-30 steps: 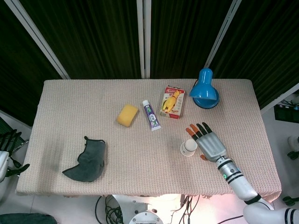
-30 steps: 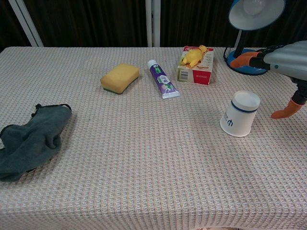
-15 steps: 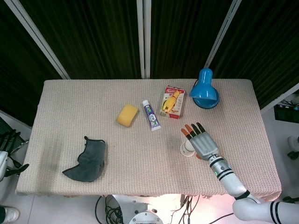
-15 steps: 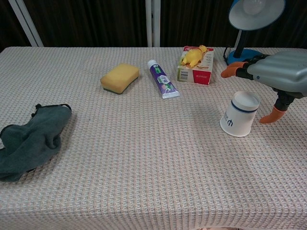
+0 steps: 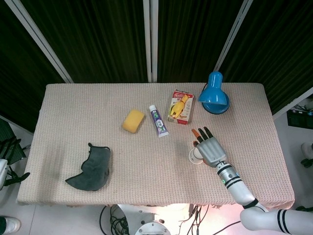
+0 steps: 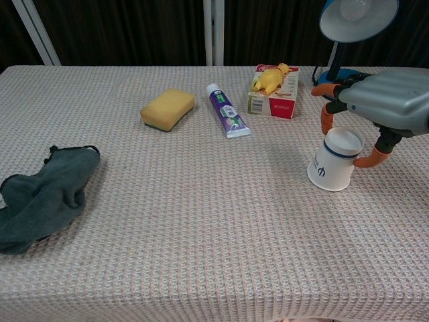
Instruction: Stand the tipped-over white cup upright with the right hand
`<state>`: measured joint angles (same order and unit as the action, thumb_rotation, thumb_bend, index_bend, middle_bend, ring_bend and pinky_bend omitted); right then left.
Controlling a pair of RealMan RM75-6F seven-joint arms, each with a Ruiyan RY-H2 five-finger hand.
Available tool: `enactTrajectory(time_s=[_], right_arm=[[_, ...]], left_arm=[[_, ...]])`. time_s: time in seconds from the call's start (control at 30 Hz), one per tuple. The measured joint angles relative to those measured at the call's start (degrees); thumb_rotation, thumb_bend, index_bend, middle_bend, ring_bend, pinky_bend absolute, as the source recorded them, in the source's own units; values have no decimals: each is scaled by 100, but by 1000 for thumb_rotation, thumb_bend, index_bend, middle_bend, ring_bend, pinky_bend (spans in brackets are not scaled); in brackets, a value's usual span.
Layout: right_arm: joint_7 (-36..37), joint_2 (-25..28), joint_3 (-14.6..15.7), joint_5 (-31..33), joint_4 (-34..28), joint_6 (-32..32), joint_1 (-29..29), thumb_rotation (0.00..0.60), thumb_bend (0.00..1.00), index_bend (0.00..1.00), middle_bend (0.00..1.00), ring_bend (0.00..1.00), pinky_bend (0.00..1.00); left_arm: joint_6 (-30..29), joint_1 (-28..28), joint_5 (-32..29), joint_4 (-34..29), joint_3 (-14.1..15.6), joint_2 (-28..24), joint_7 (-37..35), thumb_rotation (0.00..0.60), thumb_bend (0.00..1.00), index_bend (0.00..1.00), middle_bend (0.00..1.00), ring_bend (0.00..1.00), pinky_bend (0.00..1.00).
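Observation:
The white cup [image 6: 334,168] with a blue band and a dark logo sits on the table's right side, its narrow closed end up. In the head view, the cup [image 5: 196,155] peeks out from under my right hand [image 5: 209,149]. My right hand [image 6: 385,100] hovers over the cup's upper end with its orange-tipped fingers [image 6: 326,124] spread. One finger curls down by the cup's left edge and the thumb by its right edge. No firm grip shows. My left hand is at the left edge of the head view.
A blue desk lamp [image 6: 355,17] stands just behind my right hand. A red box with a yellow toy [image 6: 273,90], a toothpaste tube [image 6: 228,111] and a yellow sponge [image 6: 167,109] lie across the back. A grey cloth [image 6: 40,194] lies at the front left.
My right hand has moved left from beside the cup to over it, and its thumb and a finger have curled down on either side. The cup has not moved.

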<state>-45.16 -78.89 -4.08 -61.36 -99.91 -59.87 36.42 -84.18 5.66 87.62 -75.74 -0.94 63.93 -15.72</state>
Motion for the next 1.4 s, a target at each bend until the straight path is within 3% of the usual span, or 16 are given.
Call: enactTrajectory(time_s=[0.2,0.4,0.8,1.0,1.13,1.3,1.37,1.4], right_arm=[[296,-16,30,-238,85,-112,-45,600,162,603,43,0,0],[1465,6,-18,-601,162,-275,-242,600,169,670,63,0,0],[6514,-494,-79,-1384,1100,-551,-870,600,176,718,87,0,0],[8337,-923,-77,-1498,1611,-294,-1089,600,176,743,116,0,0],[8712,-1109,-43,-1559,1957,6,-1174,600,176,744,116,0,0],[8510,-1138,-11,-1630,2047,18,-1227,600,174,731,116,0,0],[8464,-1103,4,-1649,2027,30,-1242,600,164,652,106,0,0],[8444,-1066,21,-1661,2008,57,-1243,600,156,527,88,0,0]], left_arm=[[-8,-8,7,3,7,2,-13,600,123,17,0,0,3],[36,-2,-7,40,15,19,-30,600,124,17,0,0,3],[164,72,-8,49,18,45,-28,600,123,17,0,0,3],[174,71,-26,53,19,34,-48,600,123,17,0,0,3],[202,66,-46,95,28,45,-95,600,123,17,0,0,3],[214,75,-40,130,31,65,-112,600,124,17,0,0,3],[211,77,-36,125,29,59,-109,600,123,17,0,0,3],[208,78,-34,120,28,55,-107,600,123,17,0,0,3]])
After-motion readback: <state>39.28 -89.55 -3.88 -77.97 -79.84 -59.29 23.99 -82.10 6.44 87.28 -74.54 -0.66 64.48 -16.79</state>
